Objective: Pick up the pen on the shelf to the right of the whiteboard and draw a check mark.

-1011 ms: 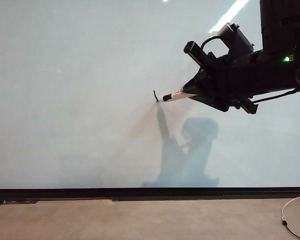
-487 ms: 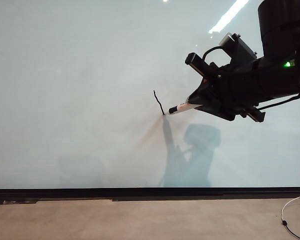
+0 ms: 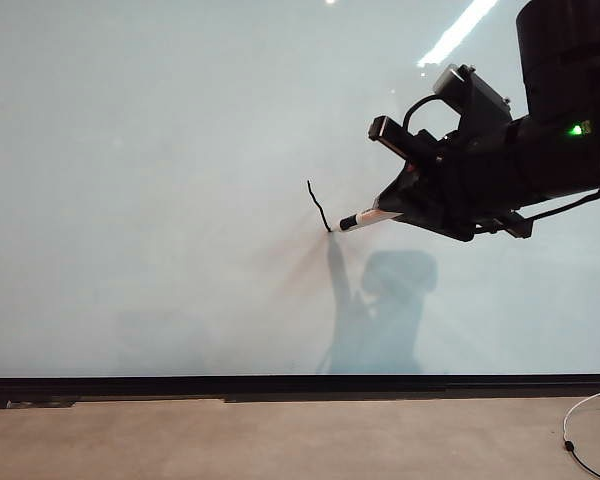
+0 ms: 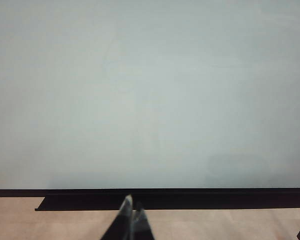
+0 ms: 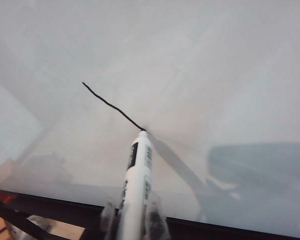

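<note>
One short black stroke, the check mark's (image 3: pixel 319 205) first leg, slants down the whiteboard (image 3: pixel 160 180) near its middle. The pen (image 3: pixel 358 219) touches the board with its tip at the stroke's lower end, clamped in the right end effector (image 3: pixel 405 200). The left end effector (image 4: pixel 131 216) is in front of the whiteboard, fingers pressed together, holding nothing.

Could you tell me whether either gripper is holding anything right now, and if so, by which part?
The right gripper holds the pen by the rear of its white barrel, tip on the whiteboard. The left gripper, low before the board, is shut and empty.
</note>
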You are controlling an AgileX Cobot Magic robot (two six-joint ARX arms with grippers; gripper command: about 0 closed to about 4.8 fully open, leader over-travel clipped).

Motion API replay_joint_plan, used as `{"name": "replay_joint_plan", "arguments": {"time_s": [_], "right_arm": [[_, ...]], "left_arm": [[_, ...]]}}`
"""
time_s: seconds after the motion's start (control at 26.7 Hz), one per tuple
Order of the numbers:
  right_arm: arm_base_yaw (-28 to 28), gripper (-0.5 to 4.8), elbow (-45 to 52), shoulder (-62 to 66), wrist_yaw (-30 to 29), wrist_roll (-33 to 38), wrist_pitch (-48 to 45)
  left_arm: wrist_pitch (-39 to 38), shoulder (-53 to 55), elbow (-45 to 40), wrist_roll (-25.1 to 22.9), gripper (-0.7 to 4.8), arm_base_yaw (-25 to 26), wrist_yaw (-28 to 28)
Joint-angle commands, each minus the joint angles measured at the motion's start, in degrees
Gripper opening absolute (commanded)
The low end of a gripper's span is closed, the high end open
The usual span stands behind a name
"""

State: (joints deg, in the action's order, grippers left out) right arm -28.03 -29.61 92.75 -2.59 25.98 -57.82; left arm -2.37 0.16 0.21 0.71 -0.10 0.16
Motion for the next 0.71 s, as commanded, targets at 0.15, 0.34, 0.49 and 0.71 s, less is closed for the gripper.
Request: {"name": "replay_joint_plan", "arguments": {"time_s": [0.15, 0.34, 0.49, 0.71], "right_arm": [[0.1, -0.06, -0.2, -0.2, 1.0, -6.3, -0.2], [0.1, -0.06, -0.2, -0.2, 0.7, -9.4, -0.2], [0.1, -0.06, -0.3, -0.2, 0.3, -13.0, -0.2], [0.1, -0.06, -0.3, -0.2, 0.1, -18.2, -0.2]], "left_arm": [[0.7, 0.0, 0.2, -0.3, -0.04, 0.0, 0.0], [0.7, 0.0, 0.2, -0.3, -0.04, 0.0, 0.0], [0.7, 0.0, 0.2, -0.3, -0.04, 0.0, 0.0], [0.7, 0.0, 0.2, -0.3, -0.04, 0.0, 0.0]]}}
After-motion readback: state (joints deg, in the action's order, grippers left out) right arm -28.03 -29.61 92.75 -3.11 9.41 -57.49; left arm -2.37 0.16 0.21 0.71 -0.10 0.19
